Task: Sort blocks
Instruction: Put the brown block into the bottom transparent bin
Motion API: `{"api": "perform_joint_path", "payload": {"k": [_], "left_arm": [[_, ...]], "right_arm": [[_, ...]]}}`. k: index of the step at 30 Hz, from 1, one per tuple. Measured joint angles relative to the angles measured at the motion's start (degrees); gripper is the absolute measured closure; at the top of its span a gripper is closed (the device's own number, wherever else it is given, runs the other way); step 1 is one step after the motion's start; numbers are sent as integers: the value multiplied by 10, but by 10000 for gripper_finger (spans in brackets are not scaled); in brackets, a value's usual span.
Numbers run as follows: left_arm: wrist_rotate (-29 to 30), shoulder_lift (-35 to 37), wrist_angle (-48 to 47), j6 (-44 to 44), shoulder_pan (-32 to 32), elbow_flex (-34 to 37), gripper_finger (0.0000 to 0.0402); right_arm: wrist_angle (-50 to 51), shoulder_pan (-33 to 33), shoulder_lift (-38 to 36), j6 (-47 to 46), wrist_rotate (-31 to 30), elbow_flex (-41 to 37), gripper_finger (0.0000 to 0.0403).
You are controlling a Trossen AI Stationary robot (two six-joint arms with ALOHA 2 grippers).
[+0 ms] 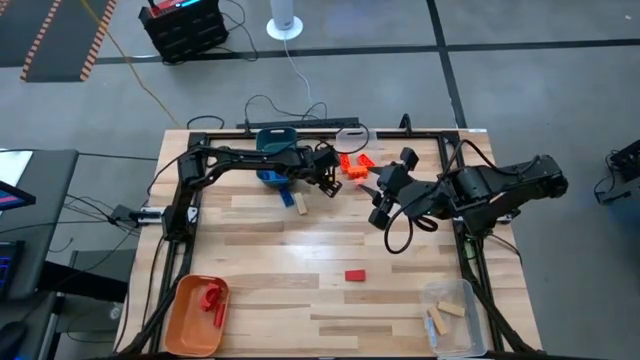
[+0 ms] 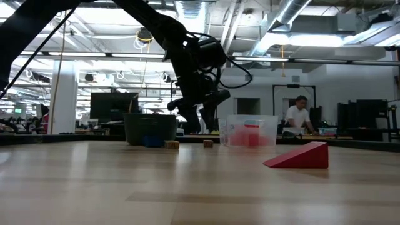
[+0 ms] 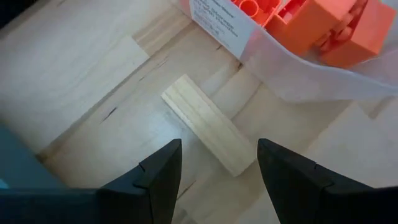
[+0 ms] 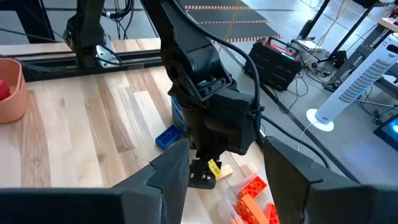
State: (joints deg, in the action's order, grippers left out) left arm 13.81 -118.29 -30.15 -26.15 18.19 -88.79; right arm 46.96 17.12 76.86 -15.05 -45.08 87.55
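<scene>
My left gripper (image 3: 219, 149) is open and hovers over a light wood brick (image 3: 210, 132) that lies flat on the table, one finger on either side of it and clear of it. In the high view this gripper (image 1: 326, 178) is at the far middle of the table, next to a clear bin of orange blocks (image 1: 352, 164). My right gripper (image 1: 381, 205) is open and waits just right of there, touching nothing. A blue block (image 4: 166, 137) lies by the teal bin (image 1: 276, 141). A red wedge (image 1: 355, 275) lies near the middle. Another wood block (image 1: 300, 207) lies nearby.
An orange bin (image 1: 193, 322) with red blocks stands at the near left corner. A clear bin (image 1: 452, 322) with wood blocks stands at the near right corner. Bare table lies between them. The two arms are close together at the far middle. A person (image 2: 300, 117) is in the room behind.
</scene>
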Motion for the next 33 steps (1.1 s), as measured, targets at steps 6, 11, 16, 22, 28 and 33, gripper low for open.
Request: {"api": "perform_joint_path", "payload": {"k": [6, 11, 16, 22, 28, 33], "left_arm": [[0, -10, 23, 74, 8, 0, 198], [-5, -19, 25, 158, -2, -1, 198], [-34, -30, -1, 192, -5, 0, 198], [-98, -39, -8, 222, -23, 1, 198], [-72, -30, -40, 250, -59, -4, 198], [-20, -28, -106, 297, -78, -35, 198]], "right_arm": [[-10, 0, 0, 0, 0, 0, 207], [-12, 0, 0, -1, 0, 0, 207], [-12, 2, 0, -10, 0, 0, 207], [-11, 2, 0, -15, 0, 0, 207], [-11, 2, 0, -17, 0, 0, 207], [-9, 2, 0, -21, 0, 0, 207]]}}
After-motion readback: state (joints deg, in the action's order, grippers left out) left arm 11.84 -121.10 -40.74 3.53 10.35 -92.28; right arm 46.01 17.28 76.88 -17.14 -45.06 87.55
